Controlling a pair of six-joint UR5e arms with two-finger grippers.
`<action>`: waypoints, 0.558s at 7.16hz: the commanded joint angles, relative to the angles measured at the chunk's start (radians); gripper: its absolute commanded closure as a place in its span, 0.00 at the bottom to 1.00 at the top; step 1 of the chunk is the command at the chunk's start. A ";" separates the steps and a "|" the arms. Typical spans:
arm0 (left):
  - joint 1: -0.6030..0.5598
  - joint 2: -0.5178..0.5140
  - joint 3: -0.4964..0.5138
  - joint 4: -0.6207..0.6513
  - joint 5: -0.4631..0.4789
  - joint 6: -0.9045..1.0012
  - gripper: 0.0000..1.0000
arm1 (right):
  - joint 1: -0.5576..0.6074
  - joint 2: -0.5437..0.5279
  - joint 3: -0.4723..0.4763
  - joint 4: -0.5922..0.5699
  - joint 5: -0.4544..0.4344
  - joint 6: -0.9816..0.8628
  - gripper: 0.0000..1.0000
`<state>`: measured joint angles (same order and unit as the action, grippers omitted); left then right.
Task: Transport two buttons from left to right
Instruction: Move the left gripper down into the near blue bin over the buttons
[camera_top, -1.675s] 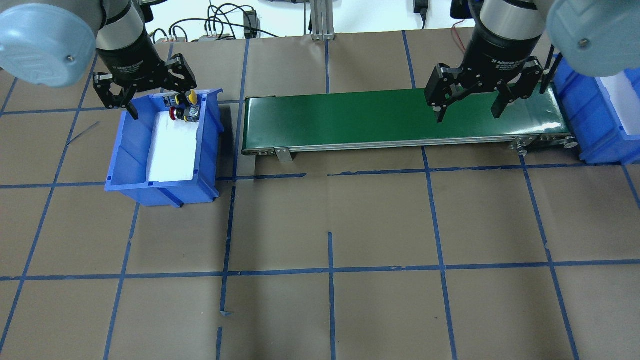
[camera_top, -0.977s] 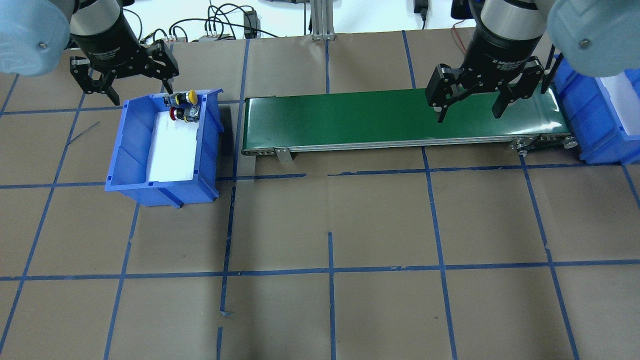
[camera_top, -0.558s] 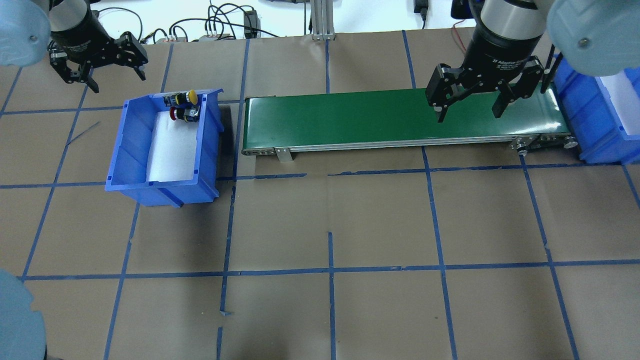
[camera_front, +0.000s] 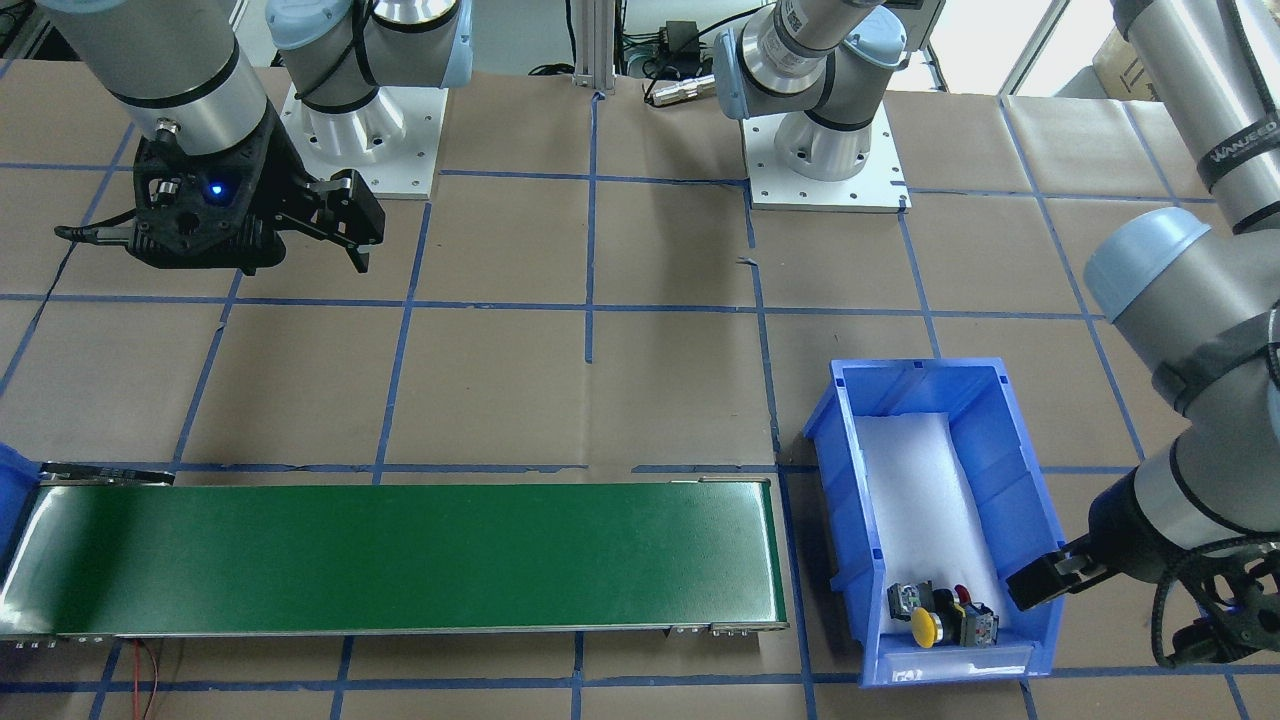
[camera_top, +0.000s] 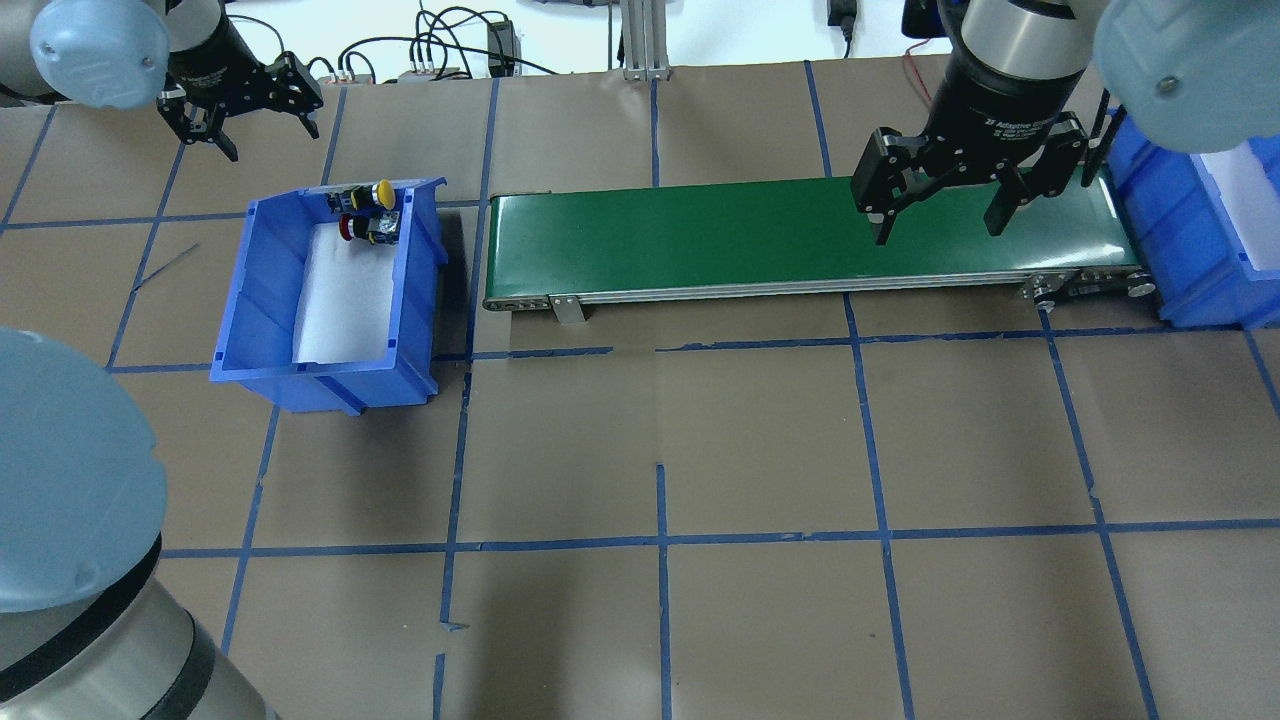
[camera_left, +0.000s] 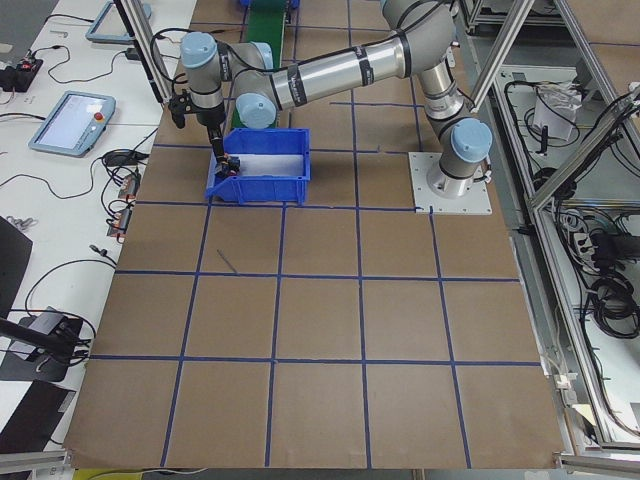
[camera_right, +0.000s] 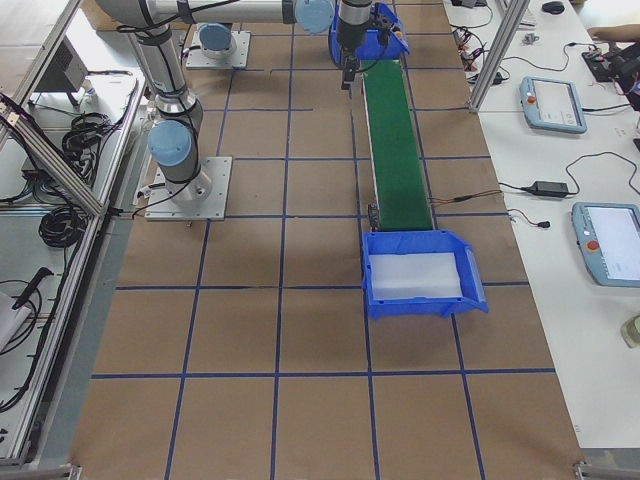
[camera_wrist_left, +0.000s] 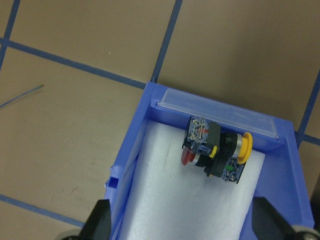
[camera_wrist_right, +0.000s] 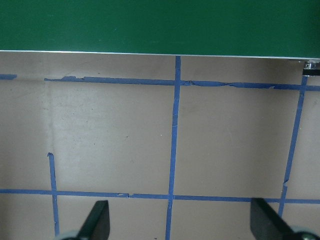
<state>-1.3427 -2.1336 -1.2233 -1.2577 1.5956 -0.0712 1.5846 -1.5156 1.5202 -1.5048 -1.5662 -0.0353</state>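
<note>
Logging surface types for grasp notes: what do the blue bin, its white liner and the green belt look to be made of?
Blue bin: moulded plastic, slightly glossy, with ribbed walls. White liner: likely a foam sheet, matte and soft-edged. Green belt: probably rubber or PVC, smooth with a faint sheen.

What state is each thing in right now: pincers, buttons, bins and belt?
Left bin: holds both buttons at one end.
Red-capped button: lying on its side in the left bin.
Yellow-capped button: on its side, touching the red-capped button.
Left pincer: open, empty, outside the left bin.
Right pincer: open, empty.
Belt: bare.
Right bin: no buttons inside.
</note>
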 joint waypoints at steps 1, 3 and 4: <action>-0.039 -0.081 0.030 0.081 0.000 0.039 0.00 | 0.000 0.000 0.000 0.000 0.000 0.000 0.00; -0.046 -0.092 0.031 0.081 -0.003 0.173 0.00 | 0.000 0.000 0.000 0.000 0.000 -0.002 0.00; -0.044 -0.092 0.025 0.080 -0.016 0.204 0.00 | 0.000 0.002 0.000 0.000 0.000 -0.002 0.00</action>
<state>-1.3864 -2.2221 -1.1933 -1.1786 1.5901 0.0753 1.5846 -1.5149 1.5202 -1.5048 -1.5662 -0.0363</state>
